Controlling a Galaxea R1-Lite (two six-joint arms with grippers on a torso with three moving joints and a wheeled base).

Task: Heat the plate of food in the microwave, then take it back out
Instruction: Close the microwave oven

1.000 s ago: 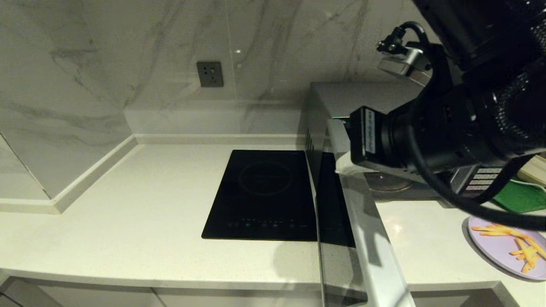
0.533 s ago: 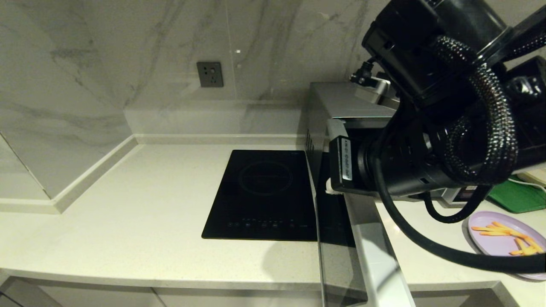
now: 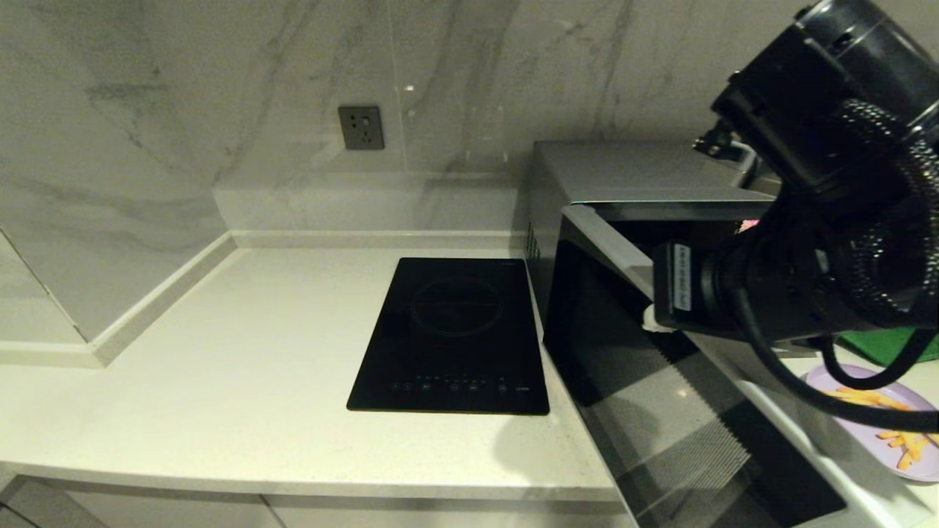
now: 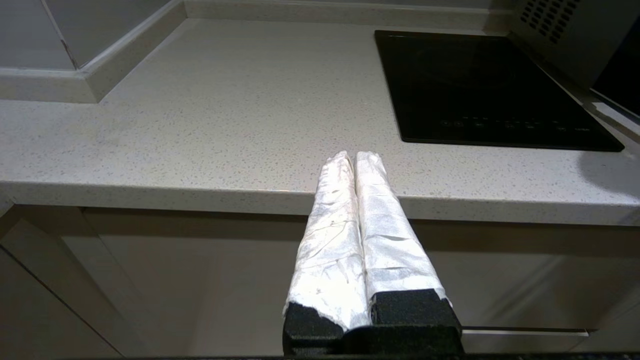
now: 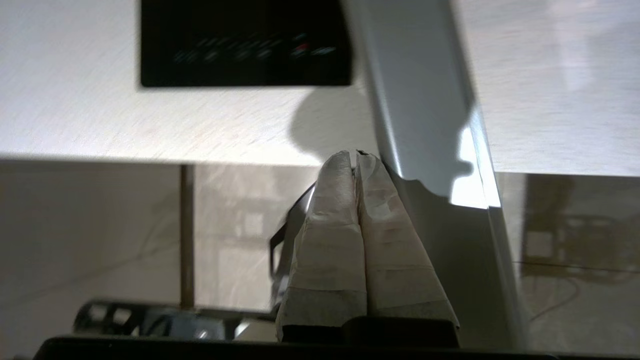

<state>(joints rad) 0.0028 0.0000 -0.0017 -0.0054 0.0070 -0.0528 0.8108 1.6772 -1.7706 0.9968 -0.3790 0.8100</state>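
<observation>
While the large silver-grey boxy microwave [image 3: 623,172] stands at the back right of the pale speckled stone desk [image 3: 242,381], its dark glass door [image 3: 660,396] hangs partly open, hinged on the left and swung out toward five o'clock in the head view, so its long edge runs from the oven's front corner down to the lower right of that view. Along the door's outer side lies the curved silver handle strip [image 5: 425,100], and the right gripper [image 5: 356,156] sits just beside it with its white-wrapped jaws pressed together and holding nothing; whether the tips touch the strip cannot be told. From the head view the right arm's black body covers the oven's opening and most of the button side. At four o'clock from the door, near the desk's front edge, the round, shallow, pale lilac plate of food [image 3: 880,433] lies flat on the desk, its thin orange-yellow sticks scattered with no single heading. A flat green tray [image 3: 891,345] shows just behind it. At nine o'clock from the microwave a flat black glass cooktop [image 3: 455,337] lies with its long axis running front to back, and wide bare desk stretches farther left to the marble wall. In front of the desk's front edge and above the desk's height the left gripper [image 4: 354,157] is parked, jaws closed together.
</observation>
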